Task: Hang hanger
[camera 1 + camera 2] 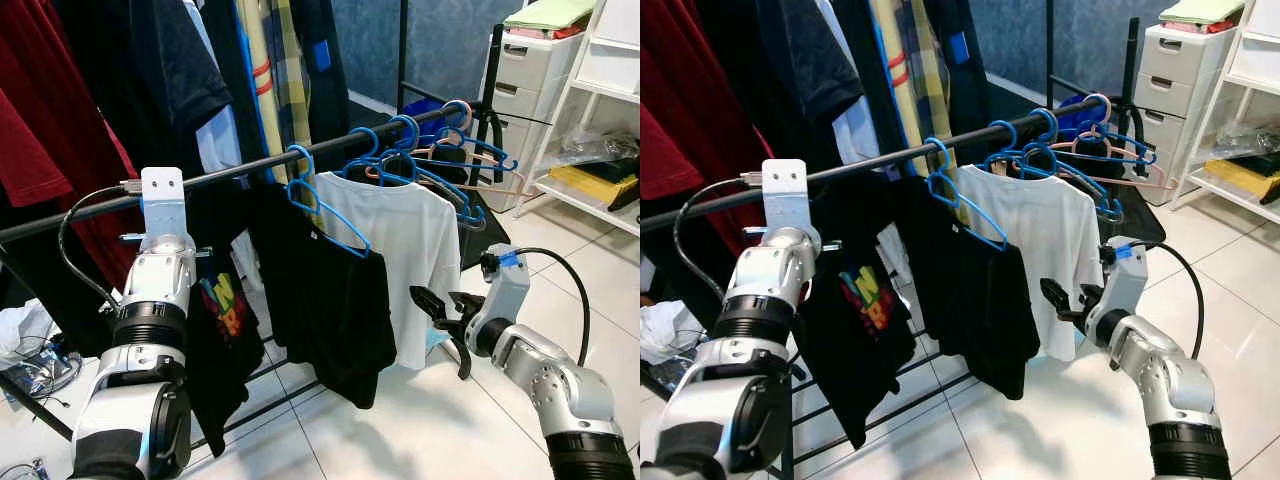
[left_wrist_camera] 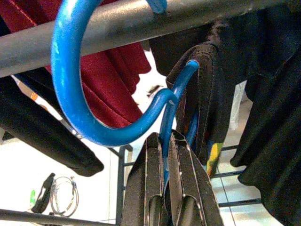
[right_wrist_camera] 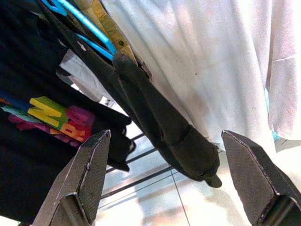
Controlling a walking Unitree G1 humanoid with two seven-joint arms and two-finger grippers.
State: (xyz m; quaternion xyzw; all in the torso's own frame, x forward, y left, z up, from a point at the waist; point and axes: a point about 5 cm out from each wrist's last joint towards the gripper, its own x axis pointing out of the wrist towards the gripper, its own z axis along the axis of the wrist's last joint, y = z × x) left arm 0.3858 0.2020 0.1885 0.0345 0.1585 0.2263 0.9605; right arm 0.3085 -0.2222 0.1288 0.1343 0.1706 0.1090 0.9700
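Blue hanger, hooked over the rail, is pinched in the left tool; right tool gapes, shirts hiding only part of the floor.

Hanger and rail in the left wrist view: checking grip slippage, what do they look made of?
The hanger looks like glossy blue plastic, or plastic-coated wire: smooth with bright highlights. The rail looks like matte grey metal tube. The left gripper is clamped on the hanger's neck.

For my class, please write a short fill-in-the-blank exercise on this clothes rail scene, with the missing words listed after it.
1. The left gripper is shut on the neck of a ____ hanger.
2. That hanger's hook curves over the grey ____.
3. The right gripper has its jaws ____.
4. Beside it hangs a ____ T-shirt.

Missing words: blue; rail; open; white
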